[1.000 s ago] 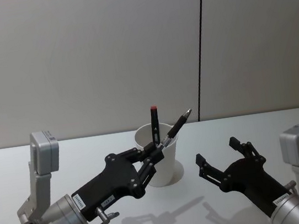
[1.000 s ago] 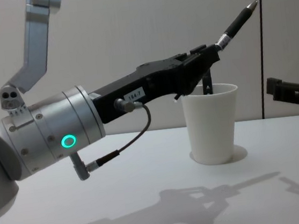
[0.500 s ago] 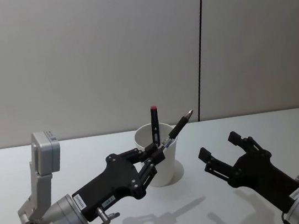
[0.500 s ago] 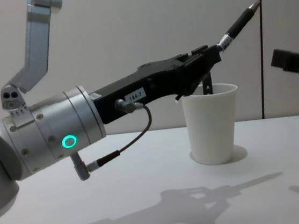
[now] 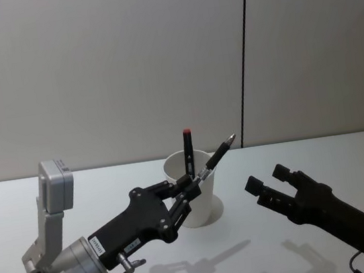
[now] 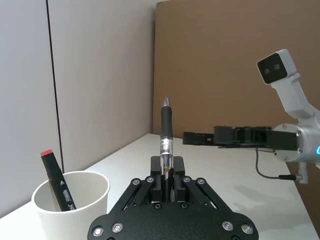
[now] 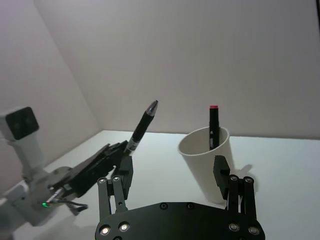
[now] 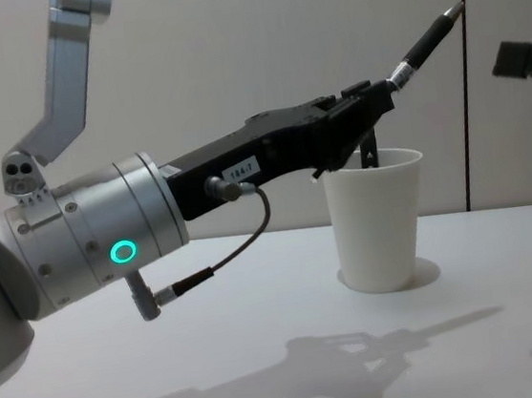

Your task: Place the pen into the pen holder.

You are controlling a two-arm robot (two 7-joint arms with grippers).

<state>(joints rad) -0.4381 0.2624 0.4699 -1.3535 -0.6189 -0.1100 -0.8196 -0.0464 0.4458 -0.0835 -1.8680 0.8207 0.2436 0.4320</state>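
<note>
Head view: we find the pen (image 5: 217, 155) not yet in the pen holder (image 5: 208, 201), which stands near the counter's (image 5: 346, 147) far edge. The left jaws are closed on the pen's lower end, just above the rim. Left wrist view: a red-capped marker (image 6: 56, 181) already leans inside. Right wrist view: the right jaws gape wide, holding nothing. Chest view: the pen's long axis slants, tip up and rightward; we judge that righting and lowering remain.

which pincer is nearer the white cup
Left. The left pincer is by the rim of the white cup, shut on the pen; the right pincer is open, off to its right, apart.
</note>
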